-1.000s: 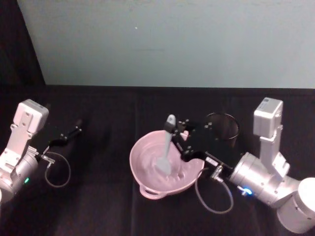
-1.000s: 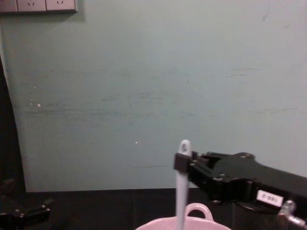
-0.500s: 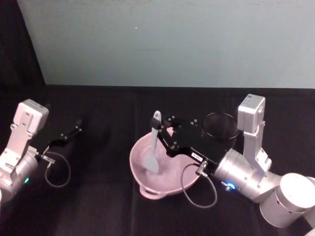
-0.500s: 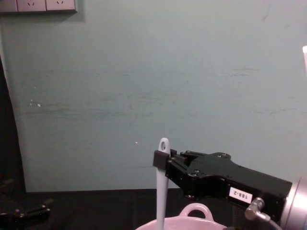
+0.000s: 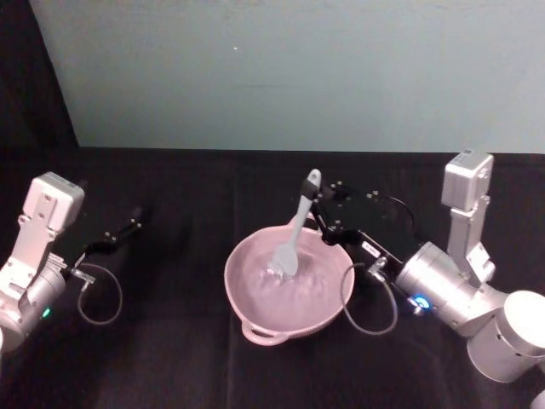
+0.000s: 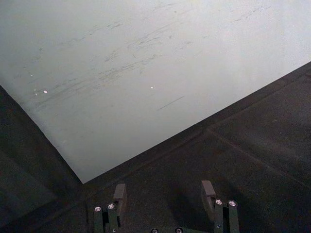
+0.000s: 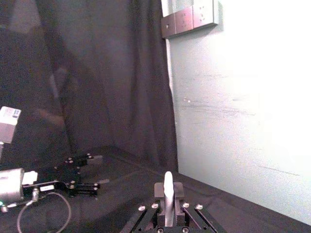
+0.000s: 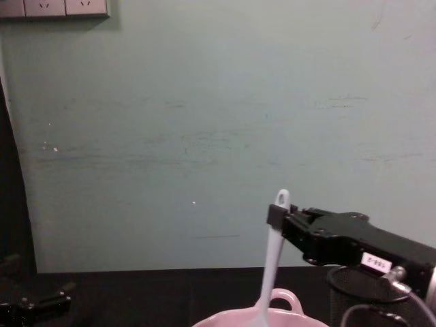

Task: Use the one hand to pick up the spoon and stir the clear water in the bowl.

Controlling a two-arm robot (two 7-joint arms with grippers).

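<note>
Spoon blade down in pink bowl at table centre.
Right claw clamped on handle just below its hole, shaft tilted; left claw parked at left, fingers apart, empty.

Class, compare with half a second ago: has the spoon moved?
Yes. The spoon, gripped by the right claw, has swung rightward across the bowl, from its left part toward the far middle.

Left gripper at frame edge, fingers spread wide apart. Black table beneath them. Pale, scratched wall beyond, across mid-frame.
</note>
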